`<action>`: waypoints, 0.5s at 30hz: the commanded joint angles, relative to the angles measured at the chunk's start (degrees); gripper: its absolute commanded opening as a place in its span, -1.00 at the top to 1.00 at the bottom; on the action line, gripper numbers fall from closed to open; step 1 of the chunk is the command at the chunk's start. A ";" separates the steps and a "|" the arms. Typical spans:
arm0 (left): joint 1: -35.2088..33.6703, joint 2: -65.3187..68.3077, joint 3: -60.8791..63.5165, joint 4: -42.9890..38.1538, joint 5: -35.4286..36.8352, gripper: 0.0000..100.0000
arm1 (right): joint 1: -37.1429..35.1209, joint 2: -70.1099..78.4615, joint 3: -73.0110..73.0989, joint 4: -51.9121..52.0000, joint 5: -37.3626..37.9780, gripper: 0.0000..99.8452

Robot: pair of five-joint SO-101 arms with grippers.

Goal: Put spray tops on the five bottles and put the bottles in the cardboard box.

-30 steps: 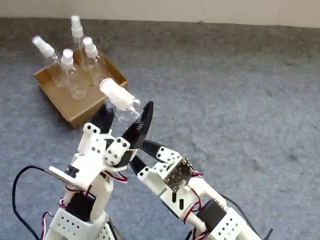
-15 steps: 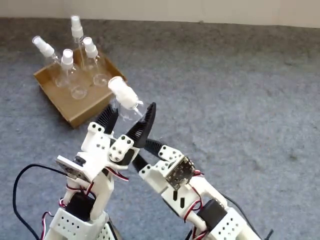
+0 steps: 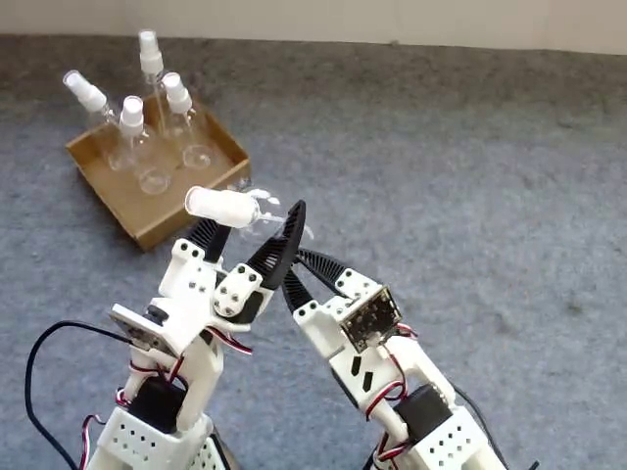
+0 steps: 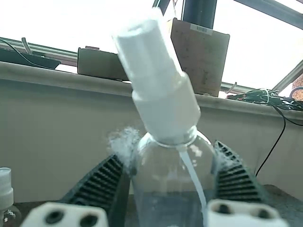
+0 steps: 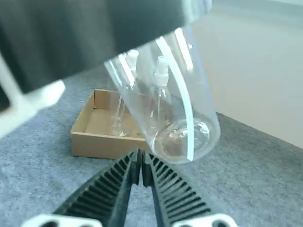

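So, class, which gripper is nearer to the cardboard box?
Left. The left gripper, shut on the bottle, hangs just off the cardboard box's near corner. The right gripper, shut, sits by the bottle's base, farther from the box.

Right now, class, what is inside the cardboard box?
Four bottles with spray tops stand inside the box. The fifth bottle is outside it, held in the left tool. The box floor around the bottles is mostly bare.

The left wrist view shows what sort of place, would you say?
Probably an indoor workroom or lab: bright windows, a sill holding a carton and cables.
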 commanded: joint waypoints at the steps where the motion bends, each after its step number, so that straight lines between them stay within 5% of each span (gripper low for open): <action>1: -0.40 -0.92 1.10 0.18 0.44 0.92 | 1.27 -0.66 8.40 3.65 0.18 0.99; 15: -3.03 -0.66 1.10 0.26 0.53 0.92 | 1.45 -0.66 8.48 7.60 0.26 0.99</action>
